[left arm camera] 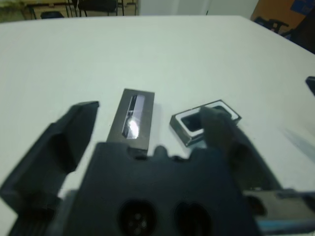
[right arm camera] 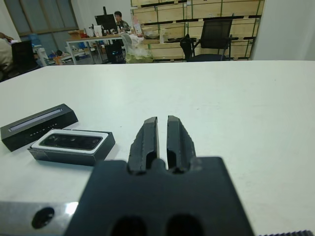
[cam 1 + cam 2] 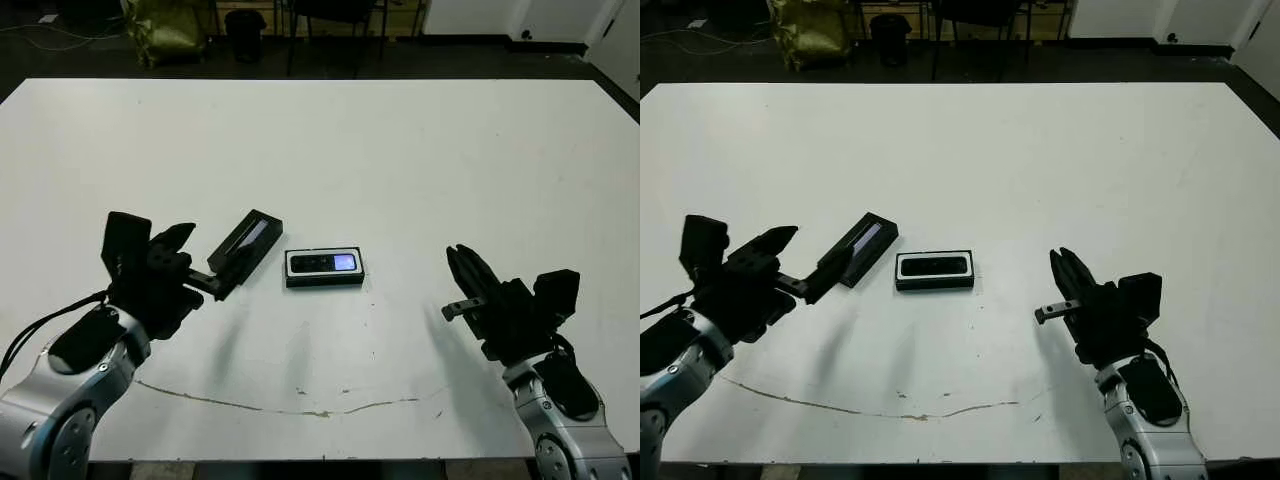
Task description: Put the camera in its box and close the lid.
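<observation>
Camera [image 3: 323, 263] already lies in box [image 3: 325, 281]; lid [image 3: 243, 250] rests unheld ahead of the left gripper's [image 1: 147, 123] wide-open, empty jaws. Right gripper [image 2: 162, 140]: jaws nearly closed, empty, well apart. Next, judged: grasp lid, seat it squarely on box.

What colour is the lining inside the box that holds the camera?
White, framing the black camera in the box; clearest in the right wrist view.

L gripper [image 3: 190, 262] jaws wide apart; R gripper [image 3: 462, 268] jaws pressed together, both arms low.
</observation>
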Controlling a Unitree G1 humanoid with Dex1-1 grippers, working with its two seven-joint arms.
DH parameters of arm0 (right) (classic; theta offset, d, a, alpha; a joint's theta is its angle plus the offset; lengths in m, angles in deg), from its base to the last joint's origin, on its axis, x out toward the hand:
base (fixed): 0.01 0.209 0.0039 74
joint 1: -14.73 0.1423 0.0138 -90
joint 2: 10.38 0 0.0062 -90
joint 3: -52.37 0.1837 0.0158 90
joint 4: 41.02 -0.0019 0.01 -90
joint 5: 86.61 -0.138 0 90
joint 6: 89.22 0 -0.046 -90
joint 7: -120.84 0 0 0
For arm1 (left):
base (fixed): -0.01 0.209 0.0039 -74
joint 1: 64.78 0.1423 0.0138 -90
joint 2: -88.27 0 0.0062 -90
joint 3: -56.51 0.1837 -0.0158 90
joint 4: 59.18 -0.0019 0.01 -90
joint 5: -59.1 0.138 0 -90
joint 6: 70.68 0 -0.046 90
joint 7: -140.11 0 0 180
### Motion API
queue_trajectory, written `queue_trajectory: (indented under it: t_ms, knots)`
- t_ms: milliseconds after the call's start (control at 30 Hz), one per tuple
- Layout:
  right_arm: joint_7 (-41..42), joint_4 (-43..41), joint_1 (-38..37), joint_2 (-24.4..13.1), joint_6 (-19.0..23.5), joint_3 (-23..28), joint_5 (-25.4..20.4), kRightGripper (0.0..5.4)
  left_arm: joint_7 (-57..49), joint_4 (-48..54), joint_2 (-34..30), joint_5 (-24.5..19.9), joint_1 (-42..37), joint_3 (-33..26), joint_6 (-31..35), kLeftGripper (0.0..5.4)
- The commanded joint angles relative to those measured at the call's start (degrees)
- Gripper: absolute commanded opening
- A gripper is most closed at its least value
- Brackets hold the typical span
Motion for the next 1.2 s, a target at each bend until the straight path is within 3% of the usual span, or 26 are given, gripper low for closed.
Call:
queue_trajectory:
  t_ms: [33,100,300,633,800,1000,1100,1200]
  knots:
    - [0.5,0.5,-0.8,-0.4,1.1,0.6,-1.5,0.00,-1.6,-2.7,1.0,1.3,-0.1,1.0,0.1,5.39]
    - [0.0,0.0,-1.0,-0.7,1.2,0.4,-0.9,0.00,-2.3,-3.9,1.9,1.9,-0.2,1.3,-0.8,5.39]
    - [-3.8,-5.9,-1.8,-0.3,8.2,-0.1,-1.5,0.00,-4.8,-7.5,5.2,3.8,-0.2,2.2,-2.9,5.39]
    - [-6.4,-10.8,-2.2,-0.8,14.8,-0.5,-1.2,0.00,-6.3,-12.1,6.5,9.3,-0.2,5.0,-7.8,5.39]
    - [-6.5,-11.4,-2.2,-1.1,16.0,-0.6,-0.9,0.00,-5.5,-13.9,6.2,10.9,0.3,5.8,-11.0,5.39]
    - [-5.7,-10.7,-2.2,-0.4,15.5,-0.2,-2.4,0.00,-3.6,-16.2,4.0,16.3,1.6,8.4,-17.9,5.39]
    - [-5.2,-10.2,-2.3,-0.1,14.5,-0.3,-2.6,0.00,-2.5,-16.9,5.1,14.9,1.9,7.3,-17.9,5.39]
    - [-6.1,-11.4,-2.3,-0.2,16.4,-0.3,-2.5,0.00,-1.9,-17.8,5.4,15.0,2.1,7.3,-18.9,5.39]
